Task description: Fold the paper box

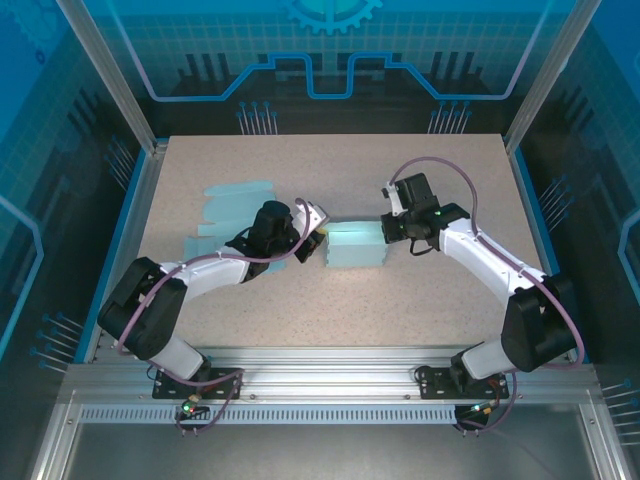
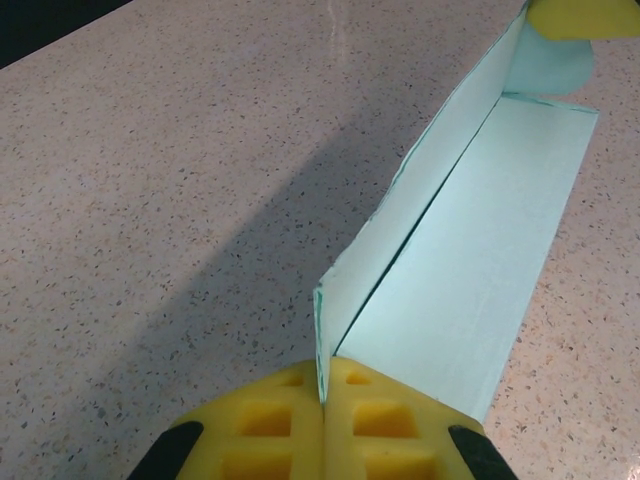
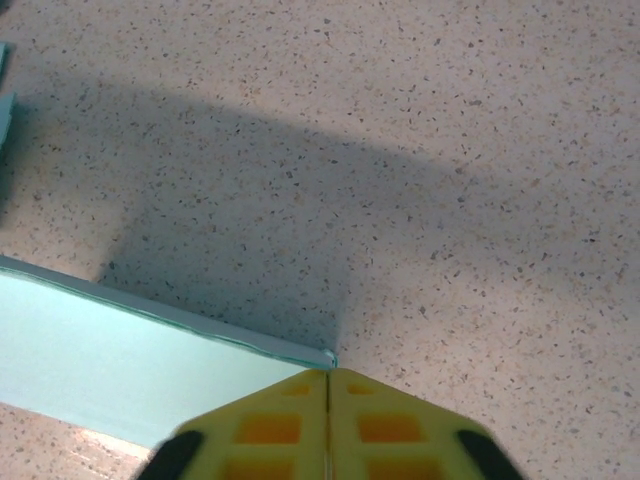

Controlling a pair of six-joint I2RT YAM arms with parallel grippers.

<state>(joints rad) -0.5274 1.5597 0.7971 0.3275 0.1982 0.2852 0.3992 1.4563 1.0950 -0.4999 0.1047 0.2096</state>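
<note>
The pale teal paper box (image 1: 355,247) lies partly folded at the table's middle, one long flap standing up along its top. My left gripper (image 1: 318,236) is at its left end, shut on the near end of that upright flap (image 2: 400,230), with the yellow pads (image 2: 270,420) pressed together around the sheet. At the box's right end my right gripper (image 1: 386,228) is also shut. Its yellow pads (image 3: 270,425) meet at the flap's far top corner (image 3: 325,356). That gripper's fingertip (image 2: 575,15) shows beyond the flap's far end.
Several flat teal paper sheets (image 1: 235,205) lie at the left, behind my left arm. Aluminium frame posts and blue panels ring the speckled table (image 1: 440,300). Bare tabletop lies in front of the box and behind it.
</note>
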